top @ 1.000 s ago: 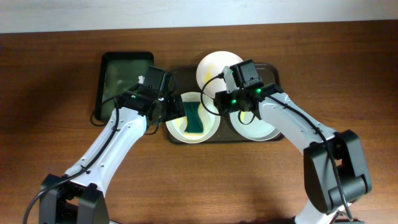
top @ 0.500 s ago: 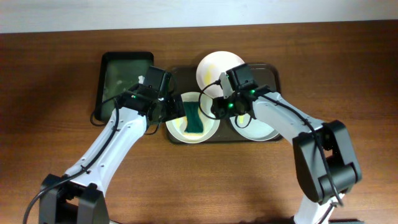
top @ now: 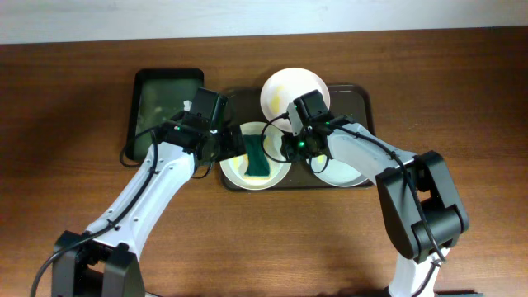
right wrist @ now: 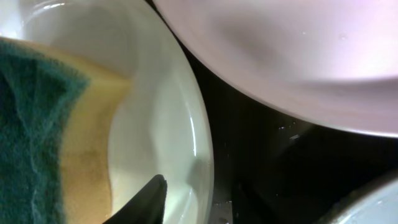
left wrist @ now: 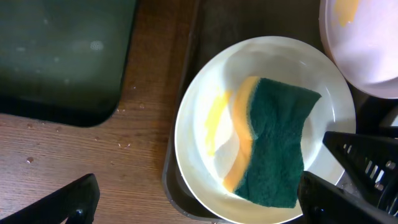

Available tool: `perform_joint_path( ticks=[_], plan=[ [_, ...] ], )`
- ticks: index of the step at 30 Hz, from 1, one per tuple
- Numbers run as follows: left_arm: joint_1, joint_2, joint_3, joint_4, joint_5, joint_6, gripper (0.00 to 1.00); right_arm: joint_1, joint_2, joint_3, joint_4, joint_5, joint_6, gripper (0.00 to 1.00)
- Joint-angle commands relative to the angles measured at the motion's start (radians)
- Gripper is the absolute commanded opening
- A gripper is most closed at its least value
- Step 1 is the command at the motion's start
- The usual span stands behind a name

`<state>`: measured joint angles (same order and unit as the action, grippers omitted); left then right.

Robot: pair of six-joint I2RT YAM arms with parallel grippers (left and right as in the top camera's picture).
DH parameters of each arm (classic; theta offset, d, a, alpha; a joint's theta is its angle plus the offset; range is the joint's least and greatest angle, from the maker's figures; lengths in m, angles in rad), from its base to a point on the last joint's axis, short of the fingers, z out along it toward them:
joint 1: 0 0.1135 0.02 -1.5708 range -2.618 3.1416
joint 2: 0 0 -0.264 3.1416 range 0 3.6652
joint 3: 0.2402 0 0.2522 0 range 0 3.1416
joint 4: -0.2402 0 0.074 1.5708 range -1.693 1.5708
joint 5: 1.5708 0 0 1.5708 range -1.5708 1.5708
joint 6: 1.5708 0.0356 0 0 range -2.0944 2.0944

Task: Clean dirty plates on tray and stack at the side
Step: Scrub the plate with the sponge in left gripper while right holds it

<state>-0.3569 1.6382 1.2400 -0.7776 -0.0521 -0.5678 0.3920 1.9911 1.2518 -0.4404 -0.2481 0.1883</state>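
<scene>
The rim of the plate (right wrist: 163, 106) under the sponge (right wrist: 37, 118) runs between the right gripper's (right wrist: 199, 194) narrowly parted fingers (right wrist: 154, 198), which visibly grip nothing; the left gripper's (left wrist: 199, 190) fingers gape empty nearby.

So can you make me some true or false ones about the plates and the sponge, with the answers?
1. A green and yellow sponge lies in a plate. True.
2. Four plates are at the tray. False: there are three plates.
3. The left pincer is holding the sponge. False: it is wide open above the sponge and holds nothing.
4. The right pincer has one finger inside that plate's rim and one outside it. True.
5. The basin beside the tray has plates stacked in it. False: there are no plates in it.
</scene>
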Motion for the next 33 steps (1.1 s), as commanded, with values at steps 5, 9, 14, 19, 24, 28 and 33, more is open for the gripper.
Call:
perform_joint_path(
  ticks=[5, 9, 14, 19, 24, 28, 33],
  plan=[
    [-0.002, 0.04, 0.006, 0.006, 0.05, 0.008, 0.54, 0.009, 0.013, 0.024, 0.0, 0.013, 0.009, 0.15],
    [-0.003, 0.109, 0.006, 0.048, 0.164, 0.009, 0.57, 0.009, 0.013, 0.024, -0.001, 0.008, 0.012, 0.11],
    [-0.003, 0.219, 0.006, 0.178, 0.357, 0.129, 0.67, 0.009, 0.013, 0.024, -0.002, -0.006, 0.012, 0.11],
    [-0.003, 0.273, 0.006, 0.229, 0.383, 0.14, 0.61, 0.009, 0.013, 0.024, -0.005, -0.006, 0.012, 0.11],
    [-0.033, 0.275, 0.006, 0.24, 0.36, 0.192, 0.59, 0.009, 0.013, 0.024, -0.005, -0.006, 0.012, 0.11],
    [-0.062, 0.281, 0.006, 0.249, 0.278, 0.187, 0.57, 0.007, 0.013, 0.024, -0.005, -0.006, 0.012, 0.1],
    [-0.08, 0.304, 0.006, 0.27, 0.272, 0.187, 0.54, 0.007, 0.013, 0.024, -0.01, -0.006, 0.012, 0.1]
  ],
)
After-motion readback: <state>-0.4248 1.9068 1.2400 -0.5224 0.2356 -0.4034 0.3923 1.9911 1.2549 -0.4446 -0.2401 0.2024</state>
